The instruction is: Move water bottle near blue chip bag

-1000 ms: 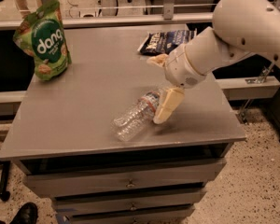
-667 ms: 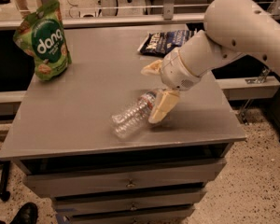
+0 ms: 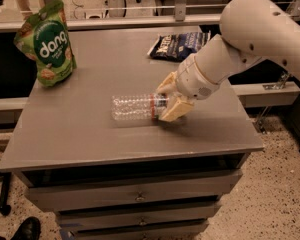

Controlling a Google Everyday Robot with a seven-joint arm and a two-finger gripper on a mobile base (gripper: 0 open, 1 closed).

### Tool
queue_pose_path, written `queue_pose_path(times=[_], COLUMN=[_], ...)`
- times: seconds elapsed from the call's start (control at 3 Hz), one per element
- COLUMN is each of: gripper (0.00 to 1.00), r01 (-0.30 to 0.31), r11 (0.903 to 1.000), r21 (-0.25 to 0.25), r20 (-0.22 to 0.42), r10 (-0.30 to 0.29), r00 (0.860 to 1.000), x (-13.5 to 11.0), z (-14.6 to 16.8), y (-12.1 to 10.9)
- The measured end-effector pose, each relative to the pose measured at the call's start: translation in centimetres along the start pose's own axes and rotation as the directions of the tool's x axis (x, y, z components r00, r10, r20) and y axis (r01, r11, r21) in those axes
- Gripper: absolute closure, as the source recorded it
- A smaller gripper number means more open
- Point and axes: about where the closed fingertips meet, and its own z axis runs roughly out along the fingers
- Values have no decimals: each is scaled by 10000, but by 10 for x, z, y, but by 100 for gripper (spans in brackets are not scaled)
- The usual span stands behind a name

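Bare tabletop seemingly separates end effector from blue chip bag.

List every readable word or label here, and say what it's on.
"dang": green bag.
Blue chip bag: white lettering, too blurred to read.
Water bottle: label band, text unreadable.
Gripper, at the bottle's label end: no markings.

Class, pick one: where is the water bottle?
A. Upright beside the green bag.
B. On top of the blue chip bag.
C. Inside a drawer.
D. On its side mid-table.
D: the water bottle lies sideways on the table, the gripper at its label end.
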Motion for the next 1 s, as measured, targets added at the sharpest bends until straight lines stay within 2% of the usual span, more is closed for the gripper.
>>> queue_pose_path(times=[0.33,0.67,1.0], gripper=[87,100,100], r01=[-404,-1639,-2112], r11=[9985,9718,9606], r21=[361,1696,1808], r20=[-498,-1108,-1074], r10=[422,1840,2328], r00=[9979,9767,9666], x=[17,55,58], z=[-20,-64,-68], y=[-9,-37,-37])
